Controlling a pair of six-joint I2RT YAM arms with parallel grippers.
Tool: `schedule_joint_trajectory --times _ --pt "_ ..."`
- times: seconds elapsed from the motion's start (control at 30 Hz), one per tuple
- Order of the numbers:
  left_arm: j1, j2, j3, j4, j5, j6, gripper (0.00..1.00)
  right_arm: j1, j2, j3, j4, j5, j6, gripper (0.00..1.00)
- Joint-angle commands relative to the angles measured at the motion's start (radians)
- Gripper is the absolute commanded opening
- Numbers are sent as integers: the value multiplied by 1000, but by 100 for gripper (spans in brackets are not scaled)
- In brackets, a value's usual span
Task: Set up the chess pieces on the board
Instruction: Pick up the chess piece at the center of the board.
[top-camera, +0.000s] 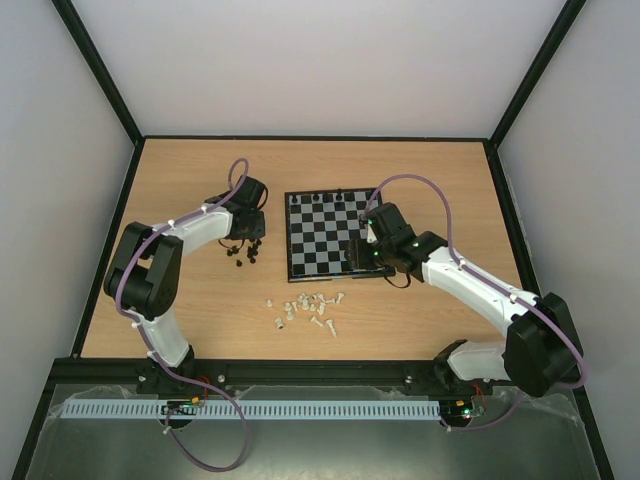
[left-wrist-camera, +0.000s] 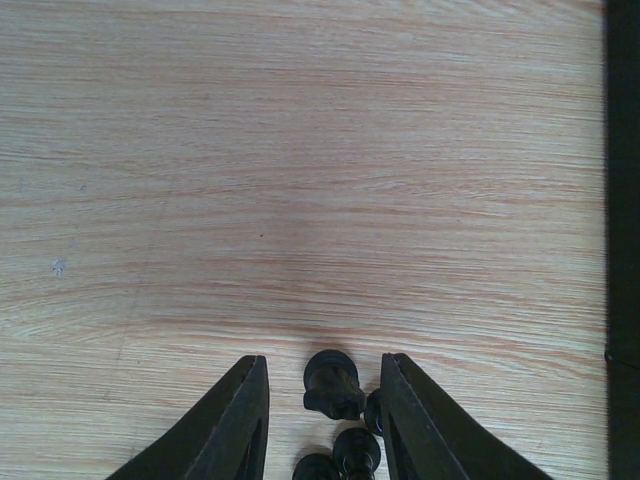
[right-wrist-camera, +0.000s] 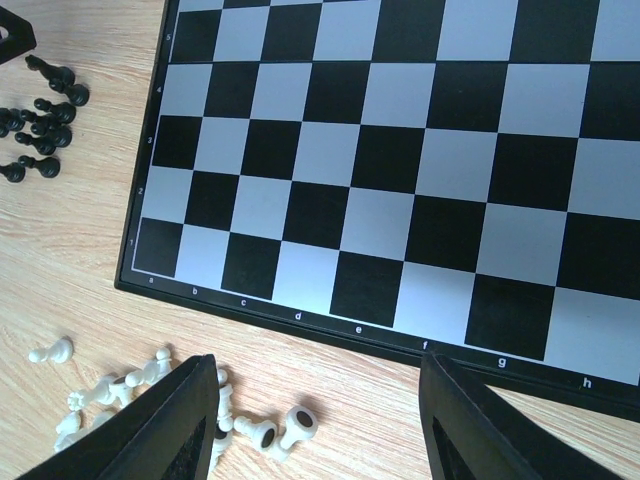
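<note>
From above, the flat square black-and-grey chequered chessboard (top-camera: 325, 235) lies on the wooden table (top-camera: 440, 170). Small black chessmen (top-camera: 245, 252) are heaped left of the board under the left gripper (top-camera: 248, 232), and cream chessmen (top-camera: 308, 308) are scattered off its near edge.

Left wrist: the jaws stand partly open around several black chessmen (left-wrist-camera: 333, 385), one of them close to the right jaw.

Right wrist: the right gripper (right-wrist-camera: 318, 365) is wide open and empty over the board's near border.

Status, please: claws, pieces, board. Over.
Left claw open, straddling black pieces. Right claw open, empty, at board edge. White pieces loose off board. Nothing blocking.
</note>
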Motion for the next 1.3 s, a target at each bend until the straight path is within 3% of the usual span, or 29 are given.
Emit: schedule_joint_trajectory --times 0.0,0.8,1.1,1.27 --pt "-3 9 -16 -6 2 2 33 8 12 -1 0 8 -14 56" --pt "-10 64 -17 7 18 19 31 16 26 0 0 18 -15 56" --pt "-14 64 -21 11 19 16 15 17 30 -1 0 16 -14 56" --pt "-14 58 -15 5 12 14 11 19 30 -2 0 15 -16 56"
